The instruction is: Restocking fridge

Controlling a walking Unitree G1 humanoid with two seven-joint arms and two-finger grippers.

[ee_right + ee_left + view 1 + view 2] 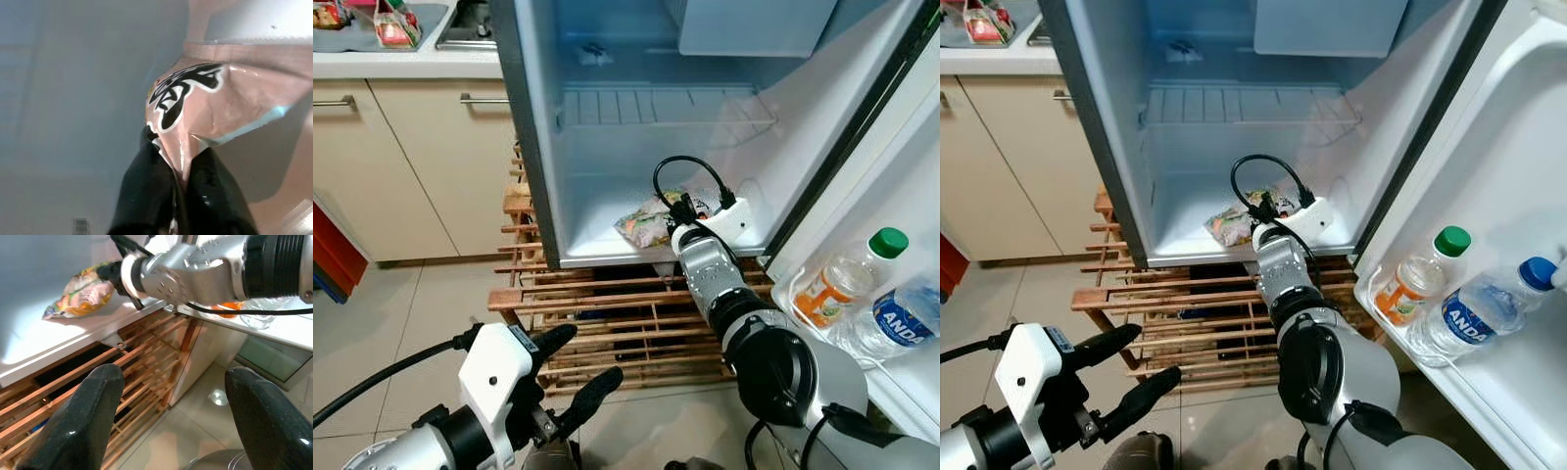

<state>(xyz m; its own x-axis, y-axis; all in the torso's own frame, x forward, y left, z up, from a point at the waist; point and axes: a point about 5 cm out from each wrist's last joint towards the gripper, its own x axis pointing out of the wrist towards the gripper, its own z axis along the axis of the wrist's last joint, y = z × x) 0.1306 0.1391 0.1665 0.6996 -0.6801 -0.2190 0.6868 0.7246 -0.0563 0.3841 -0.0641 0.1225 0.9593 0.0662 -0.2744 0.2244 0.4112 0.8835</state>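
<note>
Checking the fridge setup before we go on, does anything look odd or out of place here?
Nothing looks spilled or damaged. The right gripper pinches a snack bag on the fridge floor; two bottles lean in the door shelf.

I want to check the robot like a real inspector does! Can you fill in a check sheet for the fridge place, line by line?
Surface: fridge floor white, holding one snack bag; wire shelf above it bare.
Job's things: snack bag lies on the fridge floor near the front edge, pinched at one end.
Clutter: green-capped bottle and blue-capped water bottle lie tilted in the door shelf.
Grippers: right gripper shut on the snack bag inside the fridge; left gripper open, low, outside the fridge.
Cables: black cable loops over the right wrist.
Surroundings: wooden slat rack under the fridge, beige cabinets, tiled floor.
</note>
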